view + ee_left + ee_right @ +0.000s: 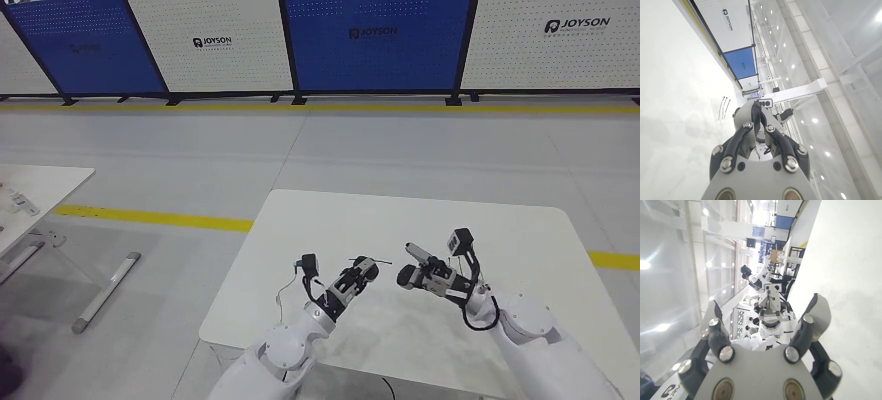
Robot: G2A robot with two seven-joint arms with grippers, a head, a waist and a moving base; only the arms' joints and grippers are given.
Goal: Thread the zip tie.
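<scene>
Pinching the zip tie [353,261], left gripper [757,106] clamped — right gripper [765,299] spread wide.

I note: table [400,225] matt white, smooth. Ties [724,108] thin dark plastic. Right gripper [766,299] matt grey metal, glossy bolts [726,353], black rubbery pads [717,310].

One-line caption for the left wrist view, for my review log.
Left gripper shut on a black zip tie; three spare zip ties lie on the white table beyond.
</scene>
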